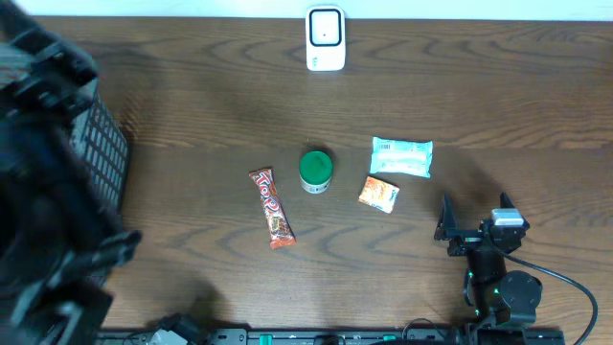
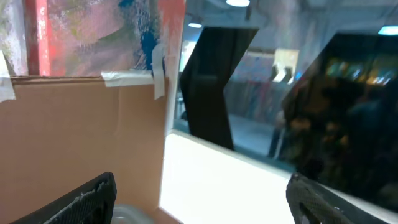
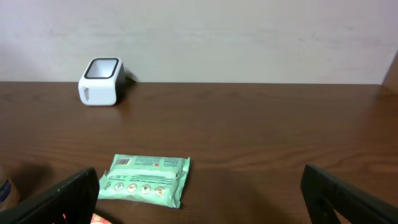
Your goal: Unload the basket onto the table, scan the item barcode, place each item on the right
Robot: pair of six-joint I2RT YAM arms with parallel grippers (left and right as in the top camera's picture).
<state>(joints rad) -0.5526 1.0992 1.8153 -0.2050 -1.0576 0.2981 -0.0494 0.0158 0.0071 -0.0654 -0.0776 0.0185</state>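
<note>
Four items to note on the counter: candy bar, green-lidded tub, orange sachet and mint-green packet, all well apart from the scanner at the far edge. Note both sets of jaws released and empty: right gripper low, facing the packet; left gripper raised at the left. Treat the mint-green packet as the likely pick. Expect light, soft, slippery film. Pinch across the short width near one end; avoid crushing; keep the printed face uncovered.
</note>
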